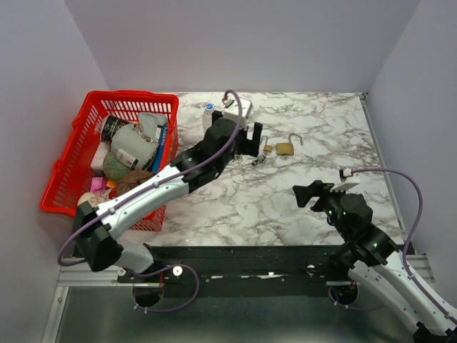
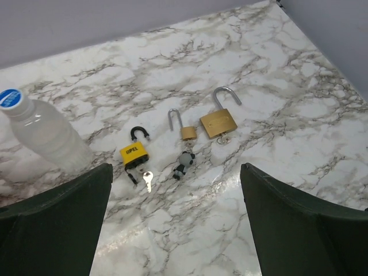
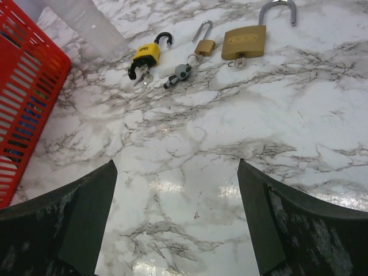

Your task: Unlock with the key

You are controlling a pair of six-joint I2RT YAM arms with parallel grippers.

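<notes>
Three padlocks lie in a row on the marble table [image 1: 321, 128]. The yellow padlock [image 2: 134, 152] has a black shackle, and a silver key [image 2: 148, 180] lies at its base. A small brass padlock [image 2: 187, 132] carries a panda keychain [image 2: 184, 164]. A key head shows under the large brass padlock [image 2: 218, 122], whose shackle is swung open. My left gripper [image 2: 176, 168] hovers open just in front of them, holding nothing. Nearer the front, my right gripper [image 3: 176, 163] is open and empty, with the large brass padlock [image 3: 244, 42] far ahead of it.
A red basket [image 1: 107, 100] full of items stands at the left. A clear water bottle [image 2: 43, 132] stands left of the yellow padlock. The table's right edge runs along the wall.
</notes>
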